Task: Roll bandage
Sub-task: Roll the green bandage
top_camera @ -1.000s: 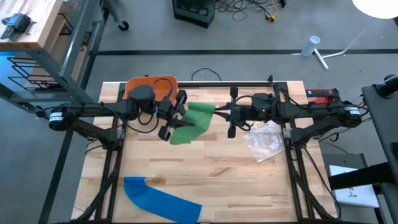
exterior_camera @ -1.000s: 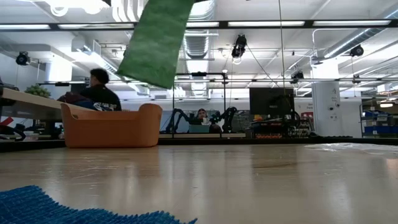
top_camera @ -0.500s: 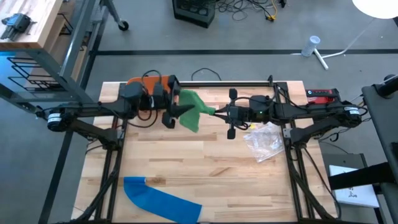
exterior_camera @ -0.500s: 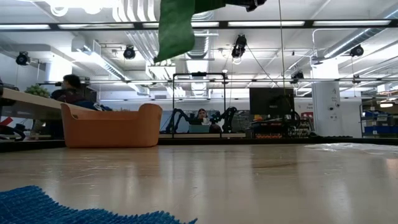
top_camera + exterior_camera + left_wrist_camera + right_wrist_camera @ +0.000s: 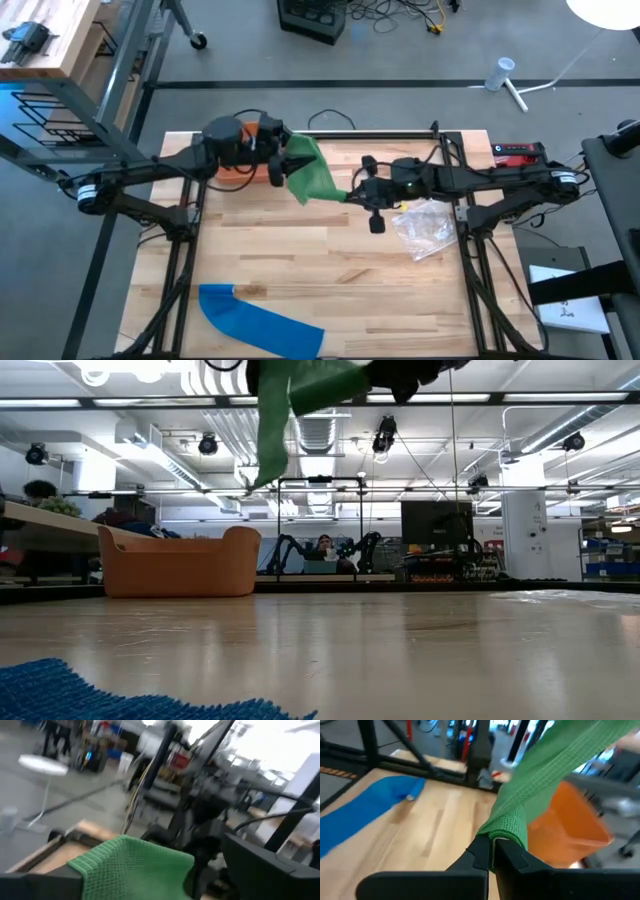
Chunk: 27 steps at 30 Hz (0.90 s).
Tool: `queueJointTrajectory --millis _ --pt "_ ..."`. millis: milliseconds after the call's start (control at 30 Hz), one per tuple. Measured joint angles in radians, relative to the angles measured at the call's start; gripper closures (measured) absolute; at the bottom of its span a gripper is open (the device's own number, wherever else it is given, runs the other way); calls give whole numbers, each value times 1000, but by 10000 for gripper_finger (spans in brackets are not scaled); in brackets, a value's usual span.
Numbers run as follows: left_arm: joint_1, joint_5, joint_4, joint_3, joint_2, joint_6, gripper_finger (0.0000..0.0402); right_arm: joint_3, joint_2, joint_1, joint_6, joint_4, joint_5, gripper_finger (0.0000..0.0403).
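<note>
A green bandage [image 5: 315, 172] stretches above the table between my two grippers; in the low view the green bandage [image 5: 275, 420] hangs from the top of the picture. My right gripper [image 5: 350, 193] is shut on its right end. My left gripper [image 5: 283, 160] stands open over the orange basket [image 5: 240, 170], with the bandage's other end [image 5: 132, 865] between its spread fingers. A blue bandage [image 5: 260, 320] lies flat near the table's front edge. My left gripper is open around the green bandage's far-left end; the cloth [image 5: 90, 867] lies against one finger, and I cannot tell whether the other touches it. My right gripper pinches a bunched fold of the green bandage [image 5: 509, 834] between its two fingertips, coming from the table's right and slanting slightly down. The bandage runs away from the fingers toward the left gripper, clear of the table.
The orange basket [image 5: 180, 560] stands at the far left of the table. A crumpled clear plastic bag [image 5: 425, 225] lies at the right, under the right arm. The blue bandage [image 5: 365, 815] covers the near left. The table's middle is bare wood [image 5: 330, 260].
My left gripper has opened, rolled, and gone toward the far edge over the basket. The green bandage, which hung as a wide sheet below it, has drawn up into a narrower band between the grippers. My right gripper has sunk a little and stayed shut.
</note>
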Motion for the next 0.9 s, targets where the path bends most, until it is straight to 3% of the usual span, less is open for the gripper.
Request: queueJointTrajectory --millis 100,267,367,600,733,900 --pt "5 27 -159 49 21 134 94 -1 14 9 36 -23 -24 401" --pt "5 121 -392 135 89 359 93 -1 40 30 144 -17 -184 401" --pt "5 155 -494 190 142 450 93 -3 58 65 194 -13 -196 401" --pt "13 156 -965 470 267 688 105 17 68 118 219 19 -220 401" --pt "13 181 -1172 558 336 760 106 36 68 128 225 18 -221 401" --pt "10 197 -1259 567 373 780 98 58 70 132 215 7 -235 401"
